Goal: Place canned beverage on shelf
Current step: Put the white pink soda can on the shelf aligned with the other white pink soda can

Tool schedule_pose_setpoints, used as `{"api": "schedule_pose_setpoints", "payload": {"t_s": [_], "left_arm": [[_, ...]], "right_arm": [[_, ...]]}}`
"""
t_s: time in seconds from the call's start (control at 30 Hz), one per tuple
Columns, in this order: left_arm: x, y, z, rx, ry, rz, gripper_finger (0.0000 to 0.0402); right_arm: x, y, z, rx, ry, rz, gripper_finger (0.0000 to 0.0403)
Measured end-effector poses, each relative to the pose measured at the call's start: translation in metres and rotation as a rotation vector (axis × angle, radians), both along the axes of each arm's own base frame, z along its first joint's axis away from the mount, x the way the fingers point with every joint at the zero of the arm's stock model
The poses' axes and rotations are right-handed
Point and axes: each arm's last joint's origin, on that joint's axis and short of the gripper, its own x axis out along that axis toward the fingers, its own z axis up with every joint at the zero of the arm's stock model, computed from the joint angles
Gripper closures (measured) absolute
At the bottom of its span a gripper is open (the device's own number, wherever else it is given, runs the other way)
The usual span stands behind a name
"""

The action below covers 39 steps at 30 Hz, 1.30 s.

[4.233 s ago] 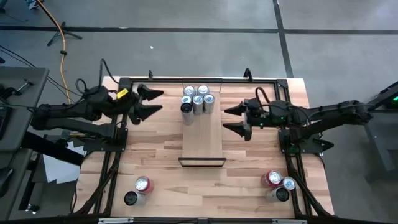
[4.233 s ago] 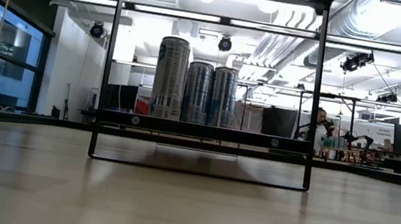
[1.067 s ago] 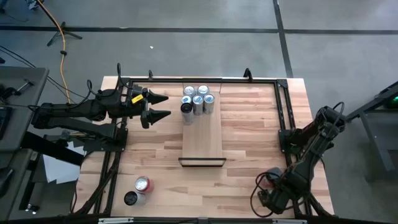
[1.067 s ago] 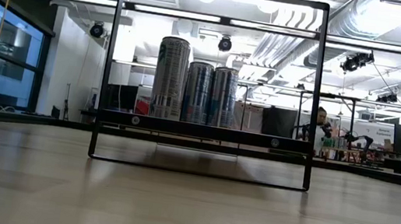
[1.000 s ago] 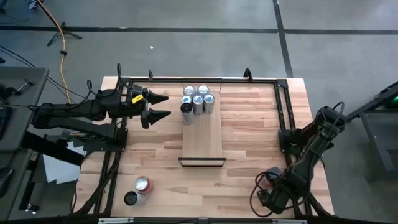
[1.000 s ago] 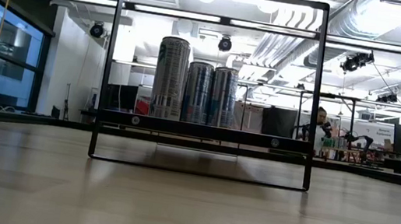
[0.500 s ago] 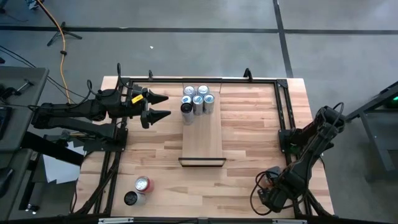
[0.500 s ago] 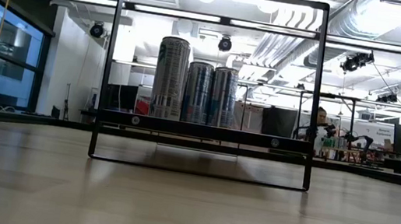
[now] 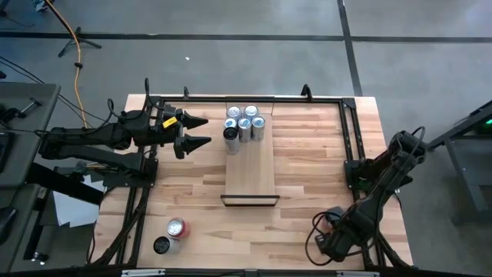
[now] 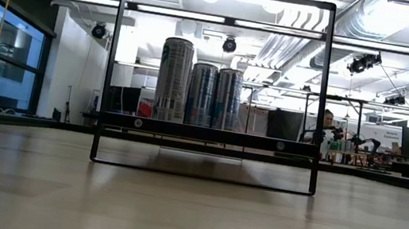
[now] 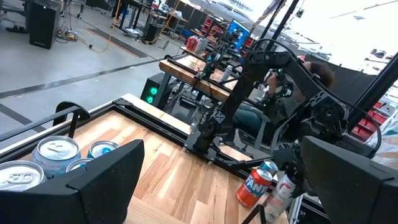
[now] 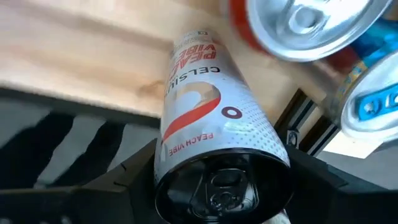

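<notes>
Since the frame from a second back, my right arm has shifted only slightly at the near right corner of the tabletop (image 9: 307, 185), and the left arm has not moved at all. In the right wrist view the right gripper (image 12: 221, 168) has its two fingers (image 12: 134, 171) flanking a white peach can (image 12: 214, 134), one on each side of the body near its dark top. They already press on it. Right beside that can stand a red can (image 12: 305, 22) and a blue-topped can (image 12: 373, 106), all three crowded together at the table edge. From above, the arm covers this group, so I see only the gripper body there.

At the near left corner two more cans (image 9: 169, 236) stand side by side.

Further in, the shelf (image 9: 250, 173) lies along the middle of the table, its black frame end toward me. Six cans (image 9: 244, 123) are clustered at its far end; the low view shows them standing upright on it.

Level with them, out to the left, my left gripper (image 9: 201, 131) hovers with its fingers spread wide, holding nothing.
</notes>
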Motion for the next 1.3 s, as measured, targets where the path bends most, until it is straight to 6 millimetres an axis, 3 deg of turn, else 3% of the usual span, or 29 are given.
{"api": "schedule_pose_setpoints", "payload": {"t_s": [0.13,0.37,0.63,0.8,1.03,1.17,1.3], "left_arm": [[0.000,0.000,0.000,0.000,0.000,0.000,0.0007],[0.000,0.000,0.000,0.028,0.006,0.002,0.0007],[0.000,-0.001,0.002,-0.030,-0.027,-0.040,0.0007],[0.000,-0.003,0.009,-0.049,-0.103,-0.114,0.0007],[0.000,-0.003,0.014,-0.045,-0.146,-0.113,0.0007],[0.000,-0.003,0.014,-0.046,-0.146,-0.111,0.0007],[0.000,-0.003,0.013,-0.046,-0.144,-0.109,0.0007]], "right_arm": [[0.002,0.003,0.020,0.068,-0.069,0.081,0.0159],[0.008,-0.009,0.082,0.174,-0.301,0.230,0.0159],[0.033,-0.078,0.165,-0.240,-0.723,0.223,0.0159],[0.052,-0.127,0.203,-0.385,-0.860,0.294,0.0159],[0.110,-0.182,0.199,-0.403,-0.750,0.562,0.0159],[0.151,-0.205,0.183,-0.395,-0.741,0.692,0.0159],[0.178,-0.223,0.149,-0.363,-0.622,0.796,0.0159]]}}
